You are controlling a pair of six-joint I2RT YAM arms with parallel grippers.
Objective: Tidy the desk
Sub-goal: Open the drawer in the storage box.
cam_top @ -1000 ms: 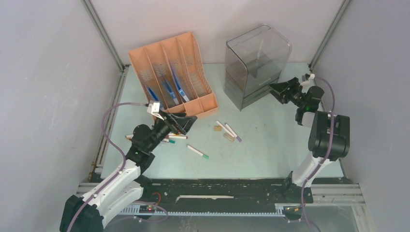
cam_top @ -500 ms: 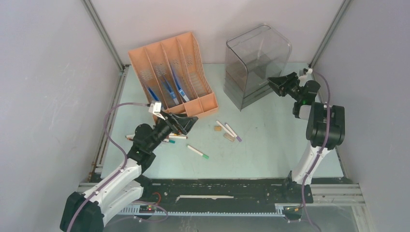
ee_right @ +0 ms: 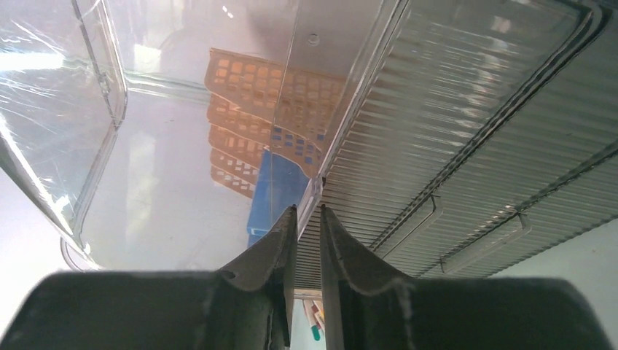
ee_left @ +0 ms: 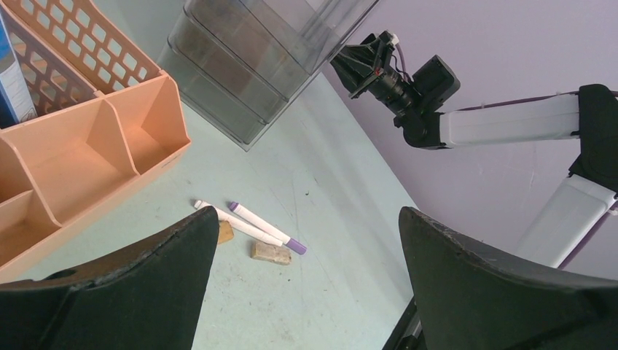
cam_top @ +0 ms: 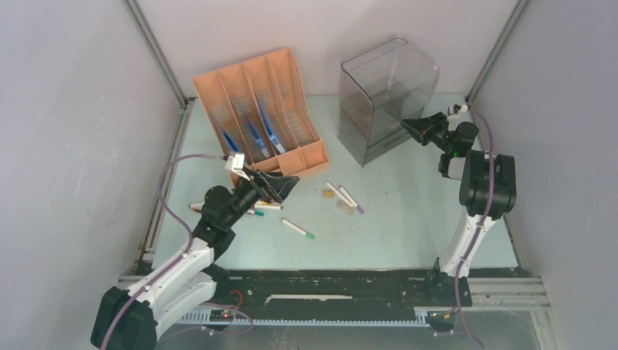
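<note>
The desk (cam_top: 408, 219) is a pale mint-green tabletop. My right gripper (cam_top: 406, 124) (ee_right: 308, 209) is at the right side of the clear plastic drawer unit (cam_top: 382, 95) (ee_right: 182, 109), its jaws nearly shut in front of the unit with nothing between them. Open wide, my left gripper (cam_top: 288, 184) (ee_left: 307, 213) hovers just in front of the orange file rack (cam_top: 262, 109) (ee_left: 80, 146) with nothing between its fingers. Ahead of it on the desk lie two white markers (cam_top: 341, 195) (ee_left: 266, 227), one with purple ends, and a tan eraser (cam_top: 344, 208) (ee_left: 270, 252).
A green-tipped marker (cam_top: 298, 230) lies mid-desk, and more markers (cam_top: 266, 207) lie under my left arm. A second small tan piece (cam_top: 329, 194) sits by the white markers. Blue folders (cam_top: 251, 135) stand in the rack. Grey walls and aluminium rails enclose the desk.
My right gripper has moved a little toward the back of the desk beside the drawer unit, and its jaws have narrowed. The left arm has barely moved.
</note>
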